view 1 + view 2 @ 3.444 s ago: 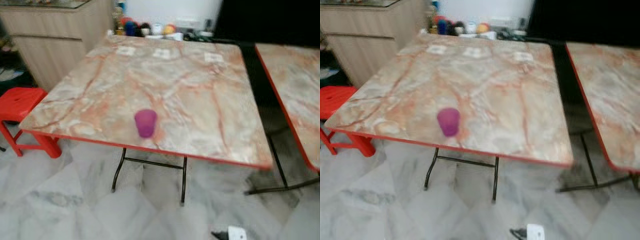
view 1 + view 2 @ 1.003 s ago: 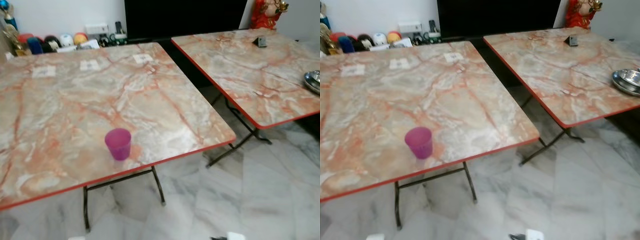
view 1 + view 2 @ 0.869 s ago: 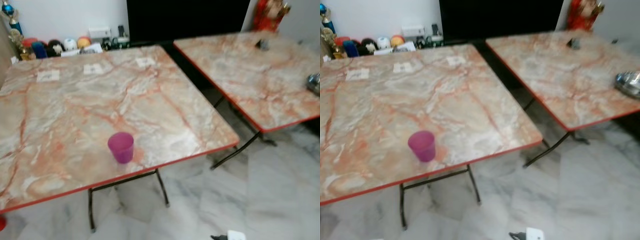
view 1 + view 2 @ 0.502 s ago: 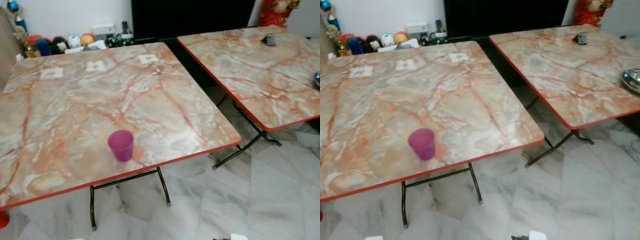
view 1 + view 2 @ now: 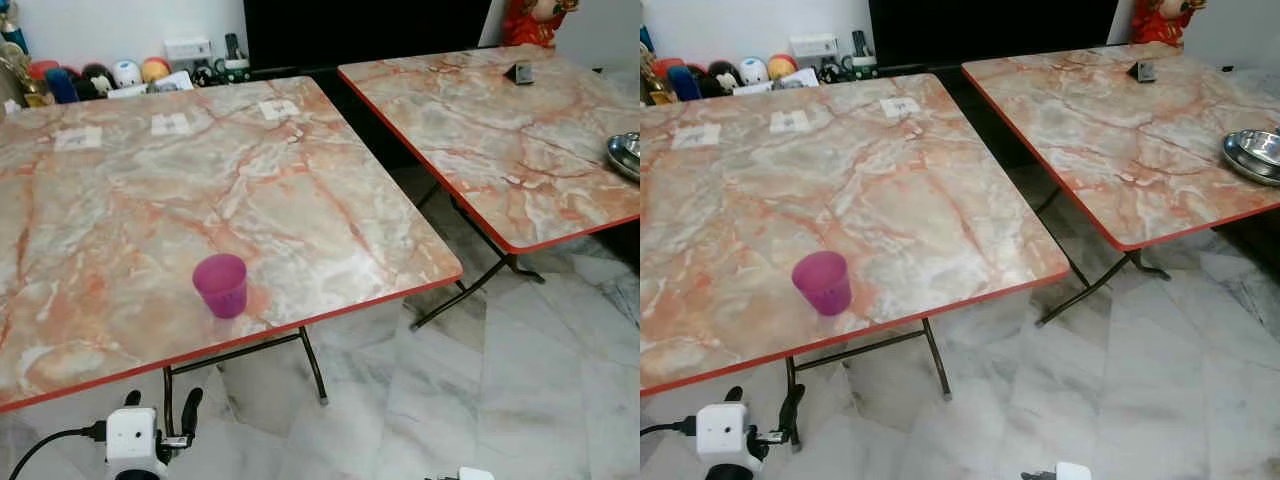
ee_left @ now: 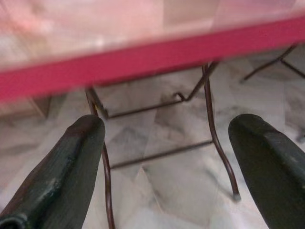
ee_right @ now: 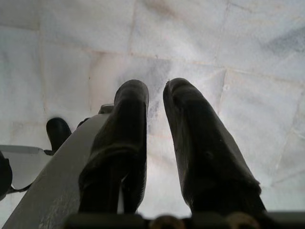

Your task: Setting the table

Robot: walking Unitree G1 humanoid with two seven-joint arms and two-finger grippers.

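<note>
Presently, the small magenta plastic cup (image 5: 221, 285) stands upright lower left of frame, near the marble-patterned red-edged worktop's (image 5: 330, 215) front edge. Left hand (image 6: 167, 157) spread below that edge; right hand (image 7: 155, 119) nearly pressed together over floor.

The left gripper (image 5: 160, 420) has risen into the lower left of the frame, below the bench (image 5: 330, 215) edge.

Colourful toy balls (image 5: 127, 72) sit against the far wall; a red figurine (image 5: 531, 20) stands beyond the tables; white marble floor (image 5: 520, 390).
</note>
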